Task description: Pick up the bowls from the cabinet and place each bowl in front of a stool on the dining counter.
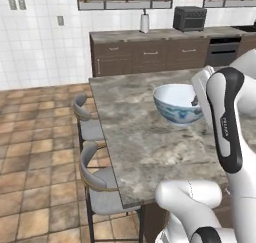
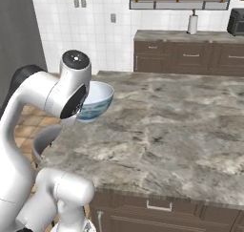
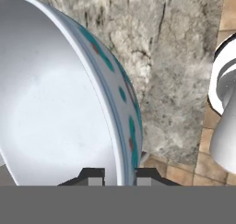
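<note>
White bowl with blue-green pattern (image 1: 176,103), carried above the left part of the stone table (image 1: 145,137) near the stools (image 1: 100,187), looks rigid, glazed-slick and breakable; gripper (image 3: 117,176) is clamped on its thin rim, the sensible hold.

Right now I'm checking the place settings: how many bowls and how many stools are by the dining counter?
Patterned white bowl, held in the shut jaws over the dining counter: 1
Grey padded stools: 2
Total: 3

bowl (image 1: 176,103) above dining counter (image 1: 135,137) | stools (image 1: 102,187) at left edge
</note>
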